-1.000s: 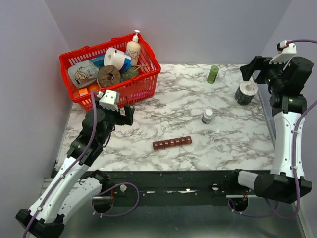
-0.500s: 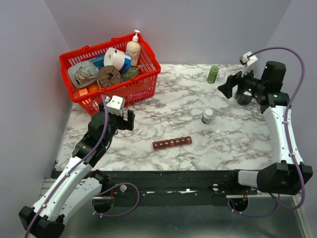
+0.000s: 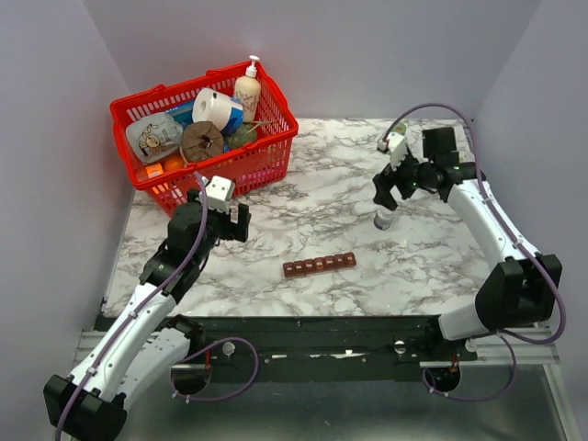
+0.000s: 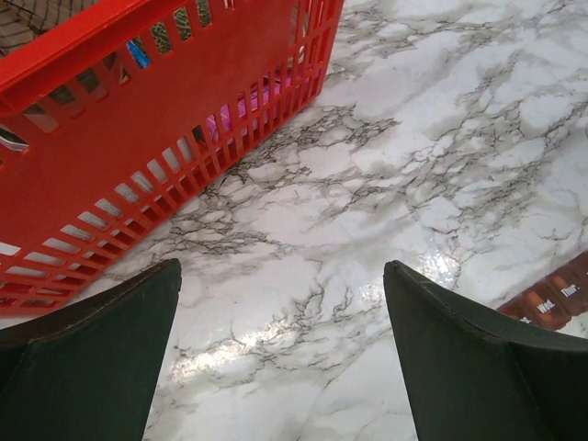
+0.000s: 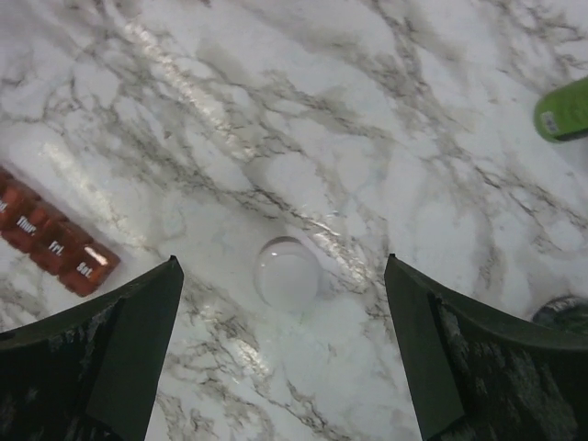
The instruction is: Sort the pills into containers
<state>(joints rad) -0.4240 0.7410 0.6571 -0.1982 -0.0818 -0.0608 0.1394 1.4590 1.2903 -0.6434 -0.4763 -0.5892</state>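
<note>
left gripper (image 4: pixel 280 276): released; its 2 dark fingers (image 4: pixel 101 349) are spread wide with only bare marble between them.
right gripper (image 5: pixel 280 265): released; its 2 fingers are spread wide and grip nothing.
containers (image 3: pixel 319 265): 1 dark red-brown strip lies flat on the marble table (image 3: pixel 441 266), well apart from both pairs of jaws. It is outboard of the left jaws' finger at that wrist view's right side. It is also outboard of the right jaws' finger at that wrist view's left side.
compartments: about 7 in the top view, but too small there to count surely. The left wrist view shows 2, partly behind a finger. The right wrist view shows 3 lettered lids and part of a 4th, with the rest cut off by the frame edge.
contents of the strip: cannot tell.
small bottle (image 5: pixel 287 272): 1, centred between the right jaws and touching neither finger. From the wrist its white cap hides its body.
green bottle (image 5: pixel 565 108): 1, beyond the right jaws and cut off by the frame edge. It is mostly hidden behind the right gripper in the top view.
dark jar (image 5: pixel 562 314): only a sliver shows, at the frame edge outside a right finger.
red basket (image 3: pixel 241 163): 1, just ahead of the left jaws. It holds a heap of overlapping things that cannot be counted, with 1 white roll (image 3: pixel 213 108) and 1 pump bottle (image 3: pixel 248 90) on top.
</note>
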